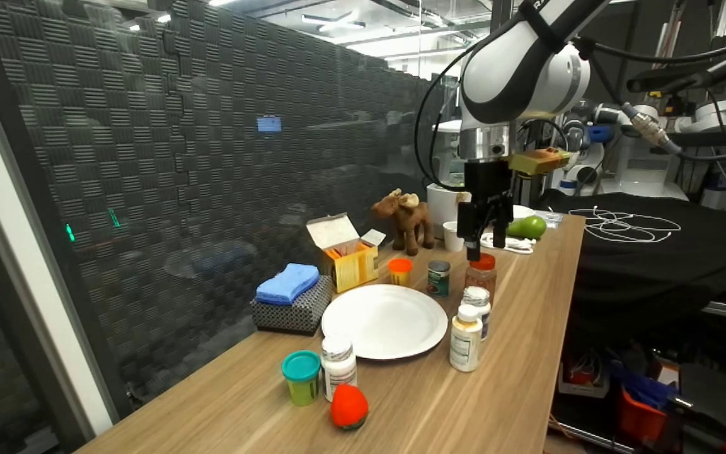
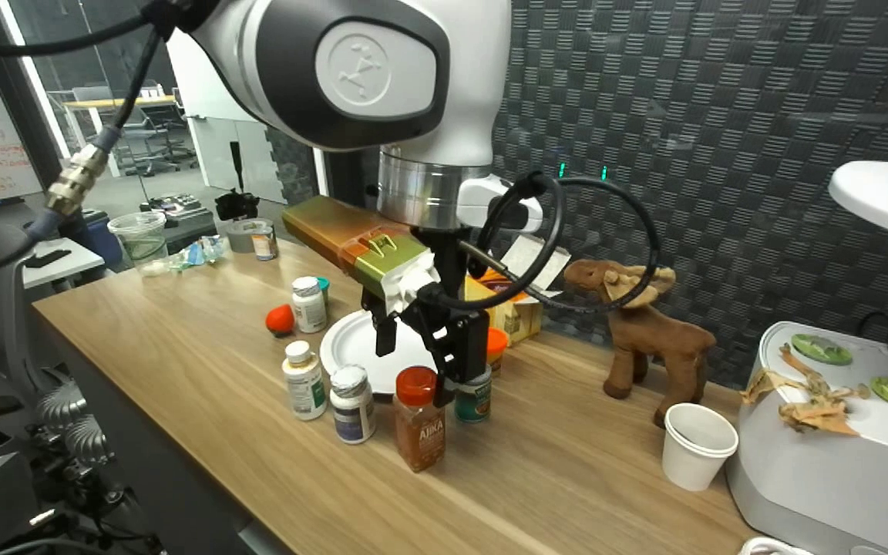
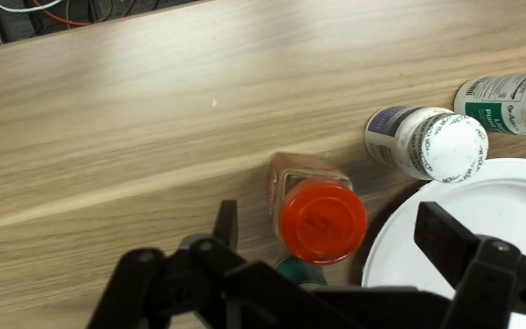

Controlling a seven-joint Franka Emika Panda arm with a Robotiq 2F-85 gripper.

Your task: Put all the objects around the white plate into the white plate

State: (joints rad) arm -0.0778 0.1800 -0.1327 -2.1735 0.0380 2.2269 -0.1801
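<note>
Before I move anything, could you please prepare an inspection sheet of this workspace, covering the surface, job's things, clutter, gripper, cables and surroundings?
Surface: wooden table; one pale speck in the wrist view.
Job's things: plate; around it, spice jar, can, orange tub, green tub, red item and three white bottles.
In the plate: nothing seen.
Clutter: sponge on black box and open carton near the plate; toy moose and cups farther off.
Gripper: open, jaws either side of the spice jar's lid in the wrist view; nothing held.
Cables: black cables along the arm; white cord on the table.
Surroundings: dark foam panels on one side of the table, black cloth opposite.
</note>
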